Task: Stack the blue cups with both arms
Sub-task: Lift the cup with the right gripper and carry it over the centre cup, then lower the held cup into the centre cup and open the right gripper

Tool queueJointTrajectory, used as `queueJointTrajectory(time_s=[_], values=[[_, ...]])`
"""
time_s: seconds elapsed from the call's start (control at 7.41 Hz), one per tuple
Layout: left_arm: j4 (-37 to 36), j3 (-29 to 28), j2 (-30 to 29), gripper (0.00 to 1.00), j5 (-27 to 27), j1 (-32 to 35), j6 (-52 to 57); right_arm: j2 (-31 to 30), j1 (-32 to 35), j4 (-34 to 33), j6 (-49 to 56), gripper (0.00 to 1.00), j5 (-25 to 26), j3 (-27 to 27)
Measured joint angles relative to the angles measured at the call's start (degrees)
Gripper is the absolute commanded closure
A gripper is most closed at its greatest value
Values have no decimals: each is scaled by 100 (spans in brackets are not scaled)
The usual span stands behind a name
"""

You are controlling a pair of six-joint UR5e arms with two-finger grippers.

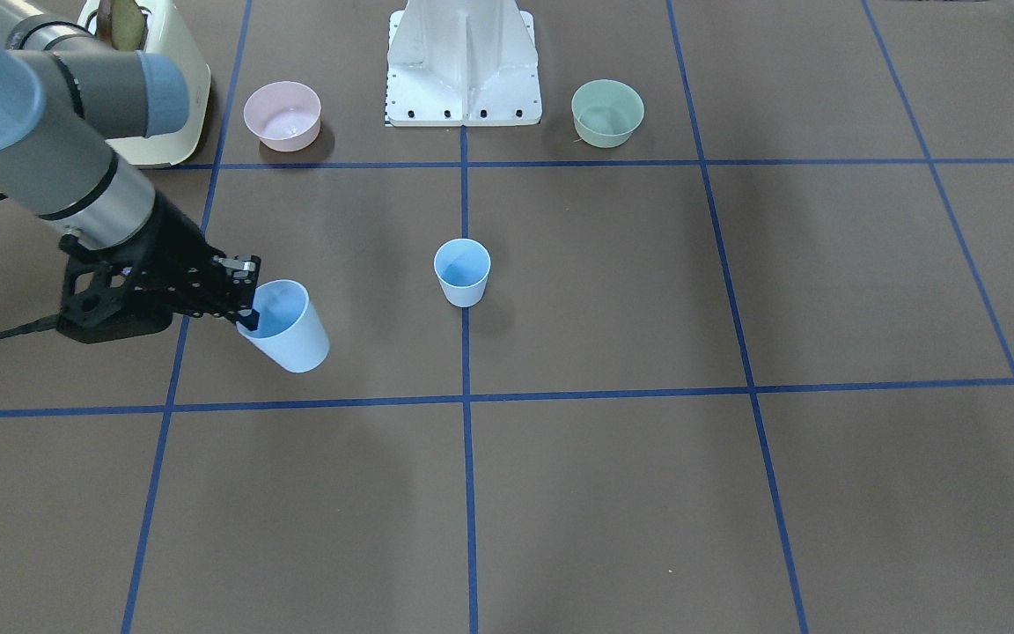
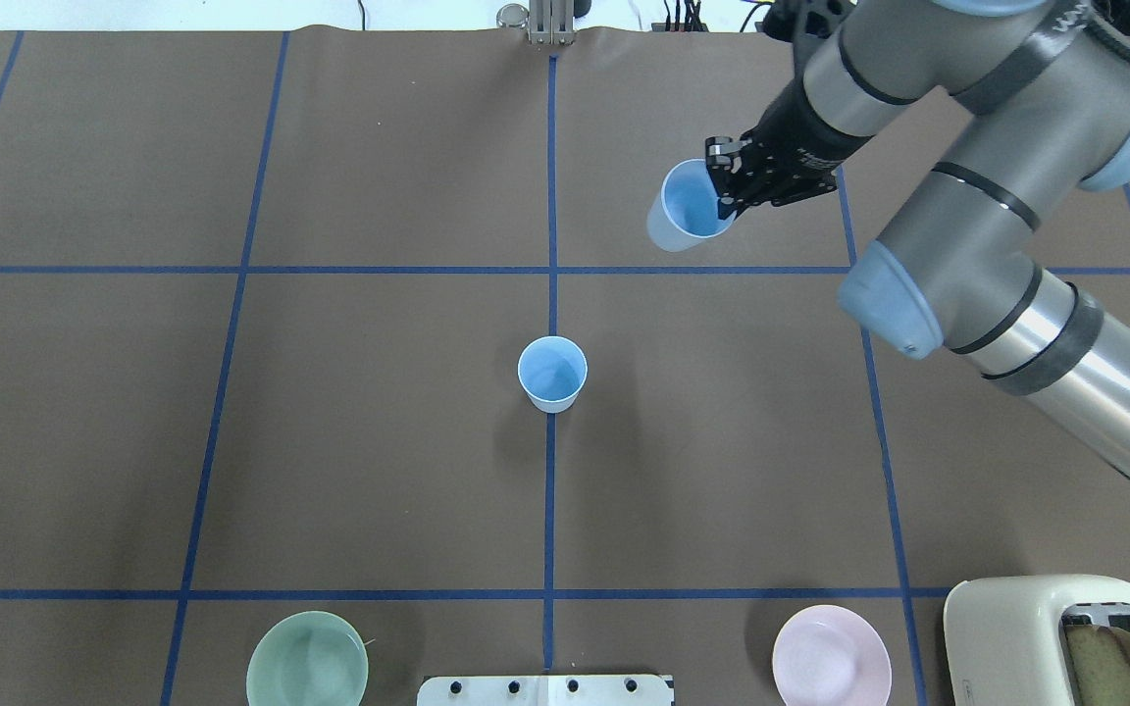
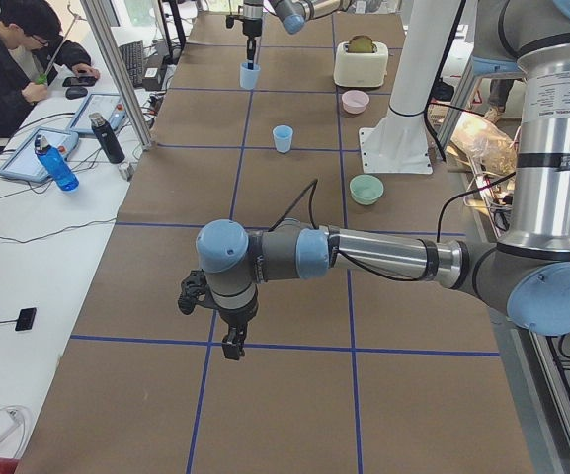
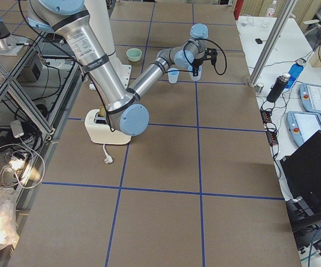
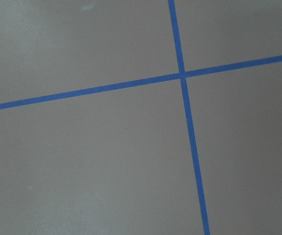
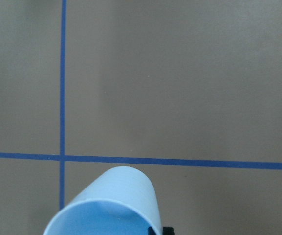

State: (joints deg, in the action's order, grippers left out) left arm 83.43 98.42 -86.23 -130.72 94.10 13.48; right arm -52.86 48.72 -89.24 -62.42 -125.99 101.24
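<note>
"Blue cup number one (image 1: 287,330) sits in my right gripper (image 1: 247,291), left of centre in the front-facing view. The claw is pinched on its rim wall, one finger inside. Its base is off the surface."

"And the other?"

"The second blue cup (image 1: 462,271) stands upright and alone at dead centre, on a tape (image 1: 466,396) line, well apart. I judge this to be the carry step: next I bring the held cup over that open mouth, square it up and lower it in."

"Left arm?"

"My left gripper (image 3: 231,346) hangs low in the left-side view, far from both cups. Wide or narrow, I cannot tell."

"Surroundings?"

"Brown table (image 1: 648,291) with a blue grid. Along the top edge are a toaster (image 1: 177,132), pink bowl (image 1: 282,114), pedestal (image 1: 463,66) and mint bowl (image 1: 607,112). An operator (image 3: 18,69) sits at the upper left of the side view."
</note>
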Motion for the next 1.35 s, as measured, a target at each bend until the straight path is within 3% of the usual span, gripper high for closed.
queueJointTrajectory(time_s=[0.27, 0.67, 1.35], values=[[158, 24, 157, 1, 2, -1, -101, 642, -722, -645, -725, 100, 625, -11], [181, -5, 192, 1, 3, -5, -117, 969, -1520, -1142, -1266, 100, 1264, -125], [191, -2, 220, 1, 3, -6, -118, 969, -1833, -1272, -1300, 100, 1500, -387]])
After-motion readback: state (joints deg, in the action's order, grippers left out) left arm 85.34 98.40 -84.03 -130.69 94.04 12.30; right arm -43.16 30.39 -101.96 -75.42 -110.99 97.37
